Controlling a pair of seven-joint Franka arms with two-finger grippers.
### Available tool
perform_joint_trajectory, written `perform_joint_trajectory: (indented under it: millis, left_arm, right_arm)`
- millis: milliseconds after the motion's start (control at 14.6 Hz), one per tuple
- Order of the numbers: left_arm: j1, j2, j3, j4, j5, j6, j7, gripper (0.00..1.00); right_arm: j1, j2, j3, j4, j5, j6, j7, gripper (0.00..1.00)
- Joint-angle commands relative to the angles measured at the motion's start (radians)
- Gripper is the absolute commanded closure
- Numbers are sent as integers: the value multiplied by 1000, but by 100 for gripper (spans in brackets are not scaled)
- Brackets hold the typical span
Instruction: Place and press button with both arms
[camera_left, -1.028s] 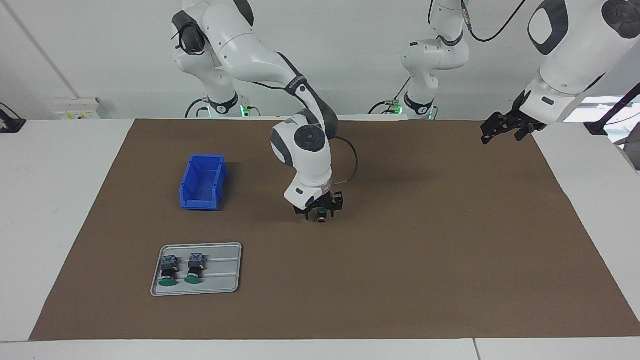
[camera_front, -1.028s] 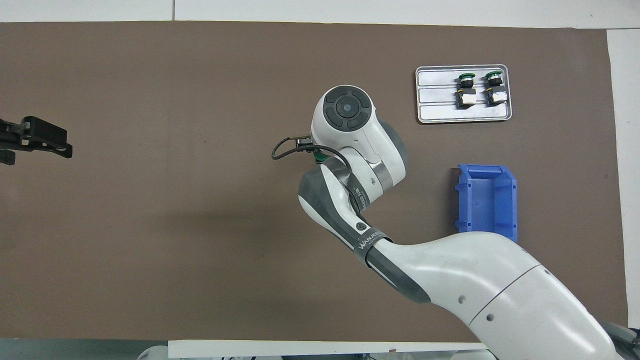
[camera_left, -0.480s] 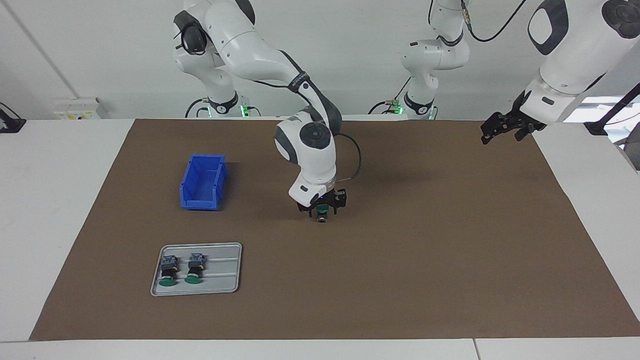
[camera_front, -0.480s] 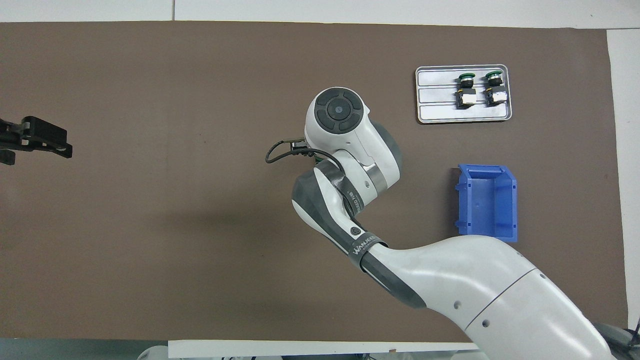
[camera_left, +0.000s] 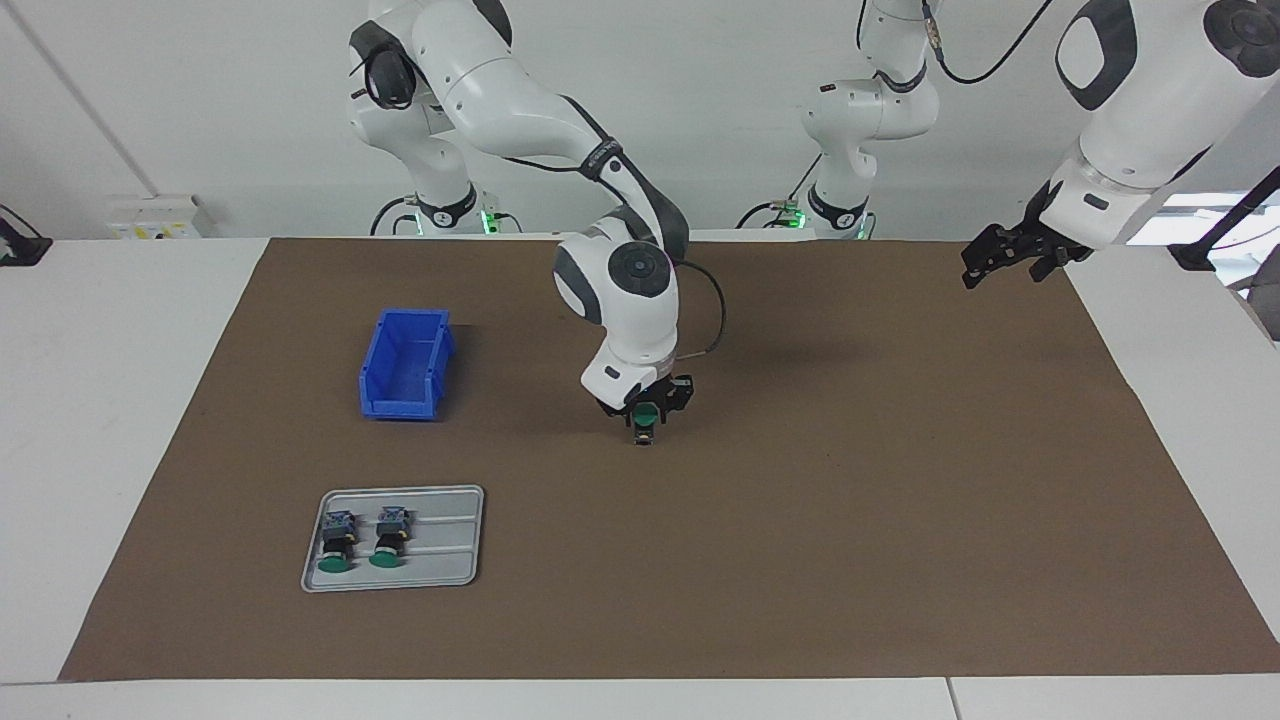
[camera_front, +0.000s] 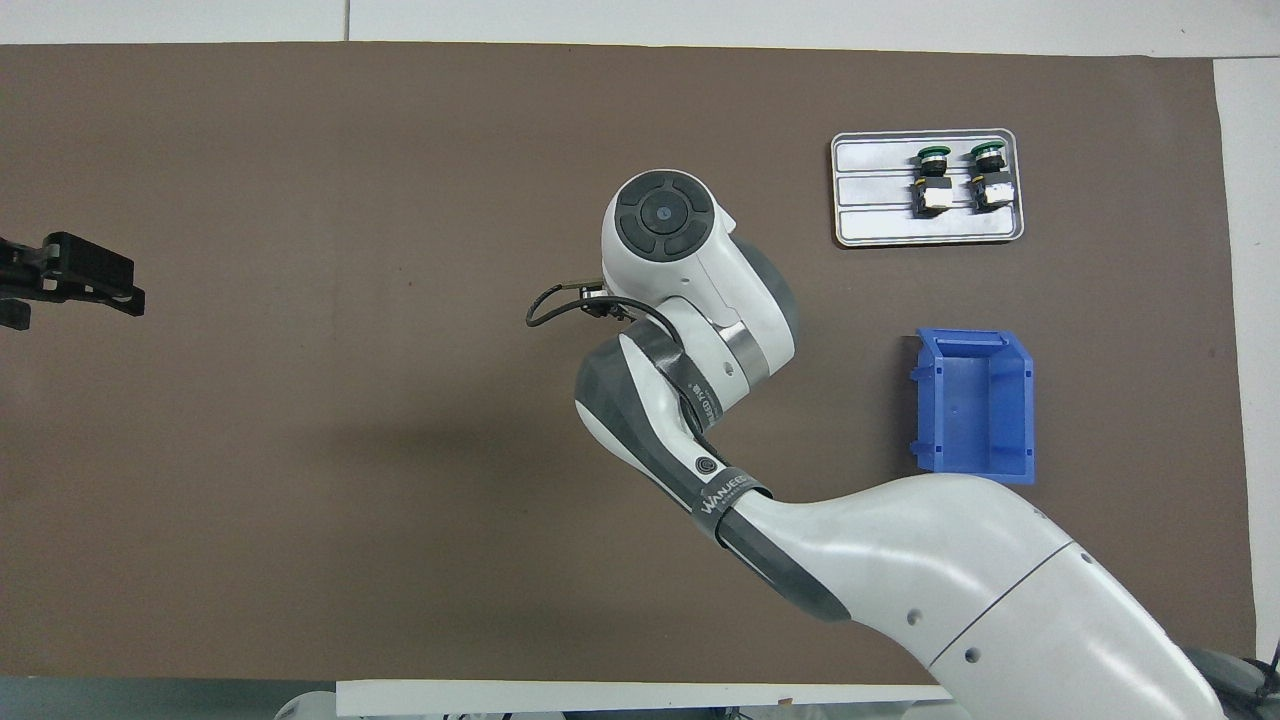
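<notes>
One button (camera_left: 646, 424) stands upright on the brown mat near the middle of the table, its green cap showing. My right gripper (camera_left: 649, 406) hangs straight down over it, with the cap at the level of its fingertips. The right arm's wrist hides this button and the right gripper in the overhead view. Two more buttons (camera_left: 335, 545) (camera_left: 388, 538) lie on their sides in a grey tray (camera_left: 445, 560), also seen from overhead (camera_front: 932, 180) (camera_front: 985, 178). My left gripper (camera_left: 1003, 272) (camera_front: 90, 280) waits open in the air over the mat's edge at the left arm's end.
A blue bin (camera_left: 405, 365) (camera_front: 975, 405) sits on the mat toward the right arm's end, nearer to the robots than the tray (camera_front: 900, 232). The brown mat (camera_left: 850, 520) covers most of the white table.
My right gripper has closed partway over the standing button, and the green cap now shows beneath it. The button stayed on the mat. The left arm has not moved.
</notes>
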Motion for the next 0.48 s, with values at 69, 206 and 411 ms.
perform_joint_trajectory:
  millis: [69, 206, 411]
  left_arm:
    - [12, -22, -11, -30, 13, 12, 3, 0]
    - [12, -22, -11, -30, 13, 14, 3, 0]
    - [12, -22, -11, -30, 13, 12, 3, 0]
  right_arm:
    - [-1, 2, 0, 21, -20, -19, 23, 69]
    - [-1, 3, -1, 21, -20, -19, 23, 77]
    - [-3, 2, -7, 21, -18, -44, 19, 84]
